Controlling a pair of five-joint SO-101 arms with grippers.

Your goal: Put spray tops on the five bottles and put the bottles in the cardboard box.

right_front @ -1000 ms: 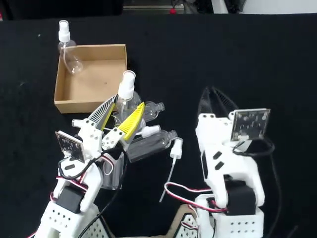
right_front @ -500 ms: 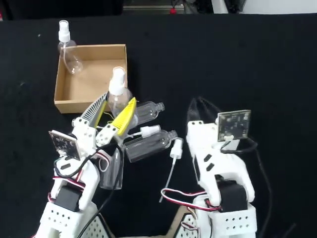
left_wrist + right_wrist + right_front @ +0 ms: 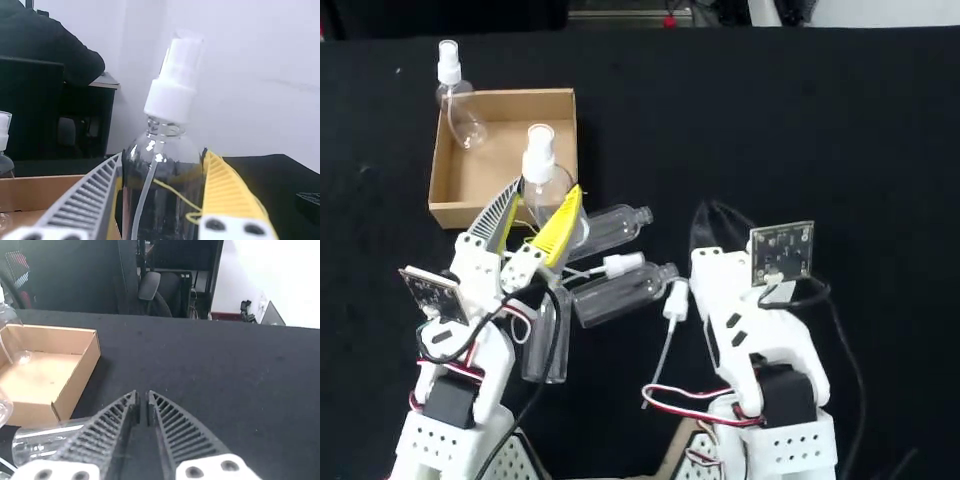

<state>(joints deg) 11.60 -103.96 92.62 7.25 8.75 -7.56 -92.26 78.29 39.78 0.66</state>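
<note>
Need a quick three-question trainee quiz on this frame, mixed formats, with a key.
1. True or false: the left jaws hold a bottle with its spray top on.
2. How many bottles sit released inside the cardboard box? A: none. B: one. C: three.
3. Fill in: ___ loose spray tops lie on the table between the arms.

Key: 1 true. 2 B, the capped bottle leaning in the far left corner. 3 two; the second has a long tube.
</note>
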